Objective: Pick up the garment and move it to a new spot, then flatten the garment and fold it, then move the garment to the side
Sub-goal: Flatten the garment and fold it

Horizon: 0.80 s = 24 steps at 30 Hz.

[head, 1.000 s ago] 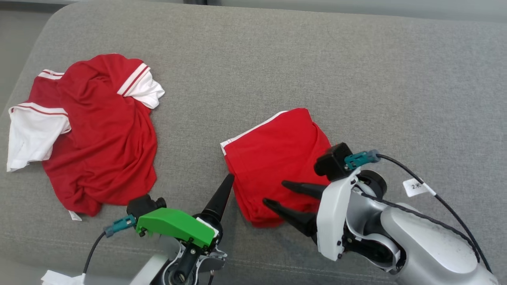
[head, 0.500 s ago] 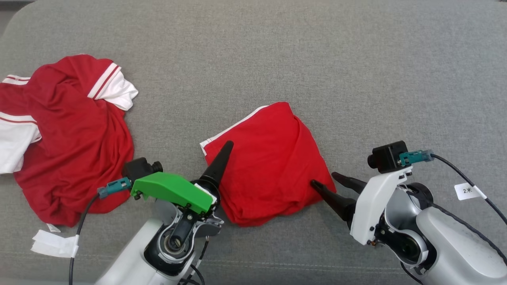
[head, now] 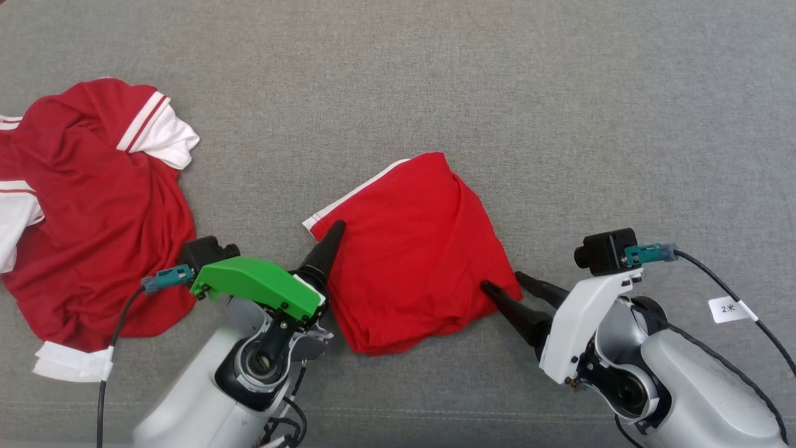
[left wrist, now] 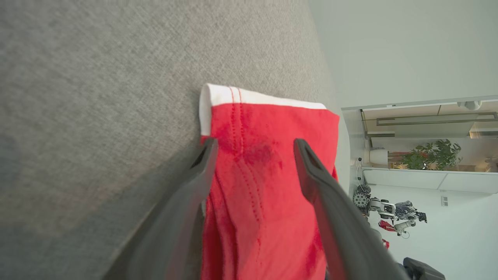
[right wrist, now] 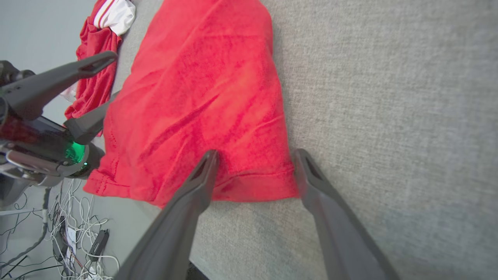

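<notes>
Back off the cloth has come the right gripper (head: 500, 280), which a second ago reached over the folded red garment (head: 410, 249). Its jaws stand wide apart and hold nothing, with the garment's hemmed corner lying just between their tips. On the left gripper (left wrist: 255, 142) the jaws are likewise spread and empty, with the white-trimmed corner between them and one finger at the cloth's edge. Out past the left jaws, a crumpled red-and-white jersey (head: 93, 218) lies well apart on the grey sofa cushion (head: 559, 124).
</notes>
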{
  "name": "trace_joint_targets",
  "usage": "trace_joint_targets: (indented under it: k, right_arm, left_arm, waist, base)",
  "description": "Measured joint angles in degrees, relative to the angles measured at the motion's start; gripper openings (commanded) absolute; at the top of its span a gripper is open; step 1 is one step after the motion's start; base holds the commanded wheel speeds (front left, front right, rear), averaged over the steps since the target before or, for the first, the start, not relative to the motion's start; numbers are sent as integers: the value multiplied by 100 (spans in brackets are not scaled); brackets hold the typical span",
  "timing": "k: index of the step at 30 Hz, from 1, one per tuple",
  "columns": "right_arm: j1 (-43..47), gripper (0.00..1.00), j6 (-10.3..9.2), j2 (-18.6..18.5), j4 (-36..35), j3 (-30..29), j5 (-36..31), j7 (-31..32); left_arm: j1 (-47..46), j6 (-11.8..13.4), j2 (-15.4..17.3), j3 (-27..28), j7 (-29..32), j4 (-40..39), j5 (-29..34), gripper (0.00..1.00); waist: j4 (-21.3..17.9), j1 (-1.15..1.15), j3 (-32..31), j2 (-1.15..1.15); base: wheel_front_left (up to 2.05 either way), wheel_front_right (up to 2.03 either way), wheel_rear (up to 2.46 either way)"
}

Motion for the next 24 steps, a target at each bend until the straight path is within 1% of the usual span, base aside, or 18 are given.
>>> trace_joint_targets:
  k: [4,8,13,17,18,19,20,21,22,23,24]
  right_arm:
    - [-3,100,69,110,92,14,5,-62]
    - [-9,100,120,210,219,-24,198,-119]
    - [-24,100,229,407,383,-105,470,-169]
    - [-79,100,289,455,519,-171,544,-178]
    - [-103,87,316,461,548,-180,545,-179]
    - [-130,63,331,464,579,-187,546,-208]
    - [-149,48,350,467,604,-197,546,-222]
    - [-164,39,366,467,633,-205,547,-222]
    - [-173,25,370,468,661,-219,556,-226]
    - [-180,4,370,468,689,-240,588,-227]
    - [-182,0,371,468,714,-264,617,-229]
  left_arm:
    - [-188,1,-11,-3,51,107,14,100]
    - [-354,2,-49,-16,57,191,19,100]
    - [-393,4,-167,-60,103,357,35,100]
    - [-394,4,-237,-98,108,481,32,100]
    - [-394,4,-248,-101,107,506,32,100]
    - [-394,3,-260,-102,107,523,32,100]
    - [-394,2,-272,-102,107,542,32,100]
    - [-394,-1,-281,-104,107,573,32,85]
    - [-396,-2,-286,-109,107,615,32,57]
    - [-398,-3,-290,-115,105,654,32,48]
    - [-402,-4,-293,-121,100,684,33,46]
  waist:
    - [8,0,15,0]
    - [15,0,33,0]
    - [7,0,60,0]
    - [4,0,85,0]
    - [6,0,91,0]
    - [9,0,95,0]
    - [12,0,100,0]
    - [15,0,106,0]
    - [17,0,112,0]
    - [20,0,118,0]
    - [21,0,124,0]
  base:
    - [0,0,0]
    - [0,0,0]
    - [0,0,0]
    - [0,0,0]
    - [0,0,0]
    - [0,0,0]
    - [0,0,0]
    - [0,0,0]
    - [0,0,0]
    - [0,0,0]
    - [0,0,0]
